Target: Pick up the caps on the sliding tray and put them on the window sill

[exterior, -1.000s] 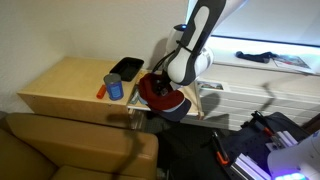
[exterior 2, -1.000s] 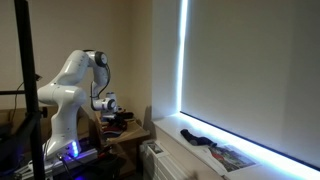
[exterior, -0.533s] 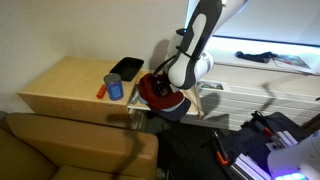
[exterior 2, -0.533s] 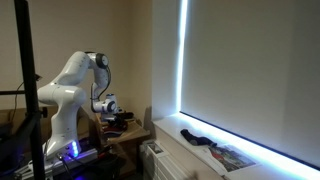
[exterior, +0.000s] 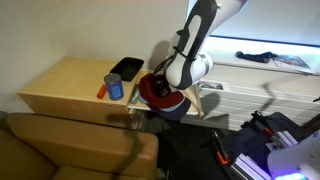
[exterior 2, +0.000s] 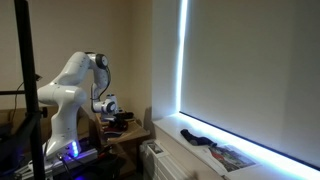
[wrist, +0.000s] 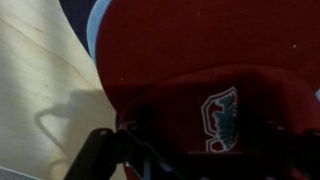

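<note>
The dark red cap (exterior: 153, 92) lies on the sliding tray (exterior: 203, 103) at the desk's end. It fills the wrist view (wrist: 200, 50), its white-outlined emblem (wrist: 220, 118) close below the camera. A dark navy cap (exterior: 172, 113) sits partly under it at the tray's front. My gripper (exterior: 172, 86) is low over the red cap. Its dark fingers (wrist: 200, 160) stand apart on either side of the cap's front, open. The gripper also shows small in an exterior view (exterior 2: 112, 110). The white window sill (exterior: 262, 76) runs behind the arm and below the bright window (exterior 2: 190, 150).
On the light wooden desk (exterior: 65, 85) stand a blue can (exterior: 115, 87), a small orange item (exterior: 102, 92) and a black dish (exterior: 126, 68). A dark object (exterior: 254, 56) and a magazine (exterior: 291, 62) lie on the sill. A brown sofa (exterior: 70, 150) is in front.
The arm has shifted only slightly over the red cap. The caps have not moved.
</note>
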You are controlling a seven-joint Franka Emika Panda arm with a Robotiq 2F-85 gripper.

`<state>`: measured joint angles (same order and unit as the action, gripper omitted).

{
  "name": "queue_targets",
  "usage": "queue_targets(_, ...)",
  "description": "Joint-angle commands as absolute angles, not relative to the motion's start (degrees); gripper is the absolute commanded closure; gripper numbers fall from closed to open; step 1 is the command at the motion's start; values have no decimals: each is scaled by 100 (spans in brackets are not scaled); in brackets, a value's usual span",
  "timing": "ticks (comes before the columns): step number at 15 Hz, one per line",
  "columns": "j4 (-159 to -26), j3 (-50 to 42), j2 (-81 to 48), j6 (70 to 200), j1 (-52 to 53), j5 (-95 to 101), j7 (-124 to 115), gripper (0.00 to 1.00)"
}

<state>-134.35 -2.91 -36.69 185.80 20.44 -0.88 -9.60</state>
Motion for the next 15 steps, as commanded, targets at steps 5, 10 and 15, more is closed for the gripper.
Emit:
queue_targets(5,-13196,-197,-4301,18481,1730,-503,-1023,66)
queue_targets(10,-13082,-94,-4228,18409,1640,-667,-1173,90)
queue_targets(15,-13301,186,-3409,18031,1301,-714,-1217,96)
